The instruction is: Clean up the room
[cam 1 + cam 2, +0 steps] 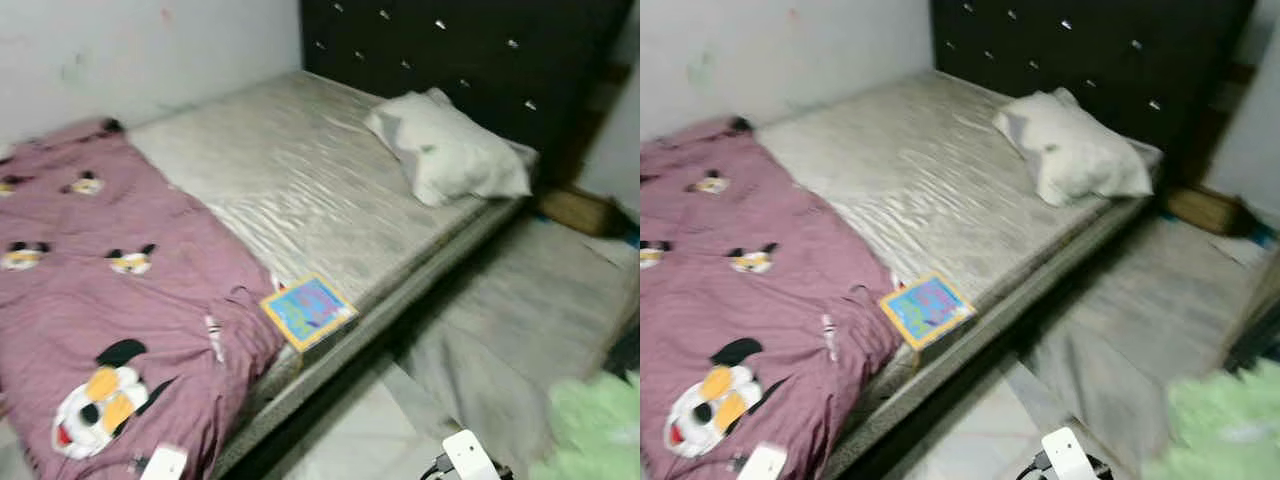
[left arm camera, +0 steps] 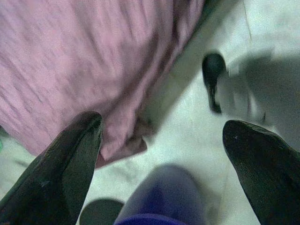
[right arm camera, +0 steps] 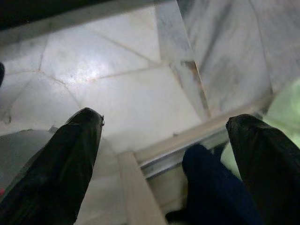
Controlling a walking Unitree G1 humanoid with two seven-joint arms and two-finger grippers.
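Note:
A bed with a bare grey mattress (image 1: 290, 180) stands before me, its black tufted headboard (image 1: 450, 50) at the far end. A purple cartoon-print blanket (image 1: 110, 300) is bunched over the near left part and hangs over the edge. A white pillow (image 1: 450, 150) lies by the headboard. A colourful book (image 1: 308, 310) rests on the mattress's near edge. My left gripper (image 2: 161, 154) hangs open over the floor beside the blanket's hanging hem (image 2: 93, 70). My right gripper (image 3: 164, 154) is open above pale floor tiles (image 3: 117, 84), with nothing between its fingers.
Grey marble tiles cover the floor right of the bed. A green cloth (image 1: 595, 430) sits at the near right. A brown box (image 1: 580, 210) stands by the headboard's corner. A white wall (image 1: 130, 50) runs along the bed's far side.

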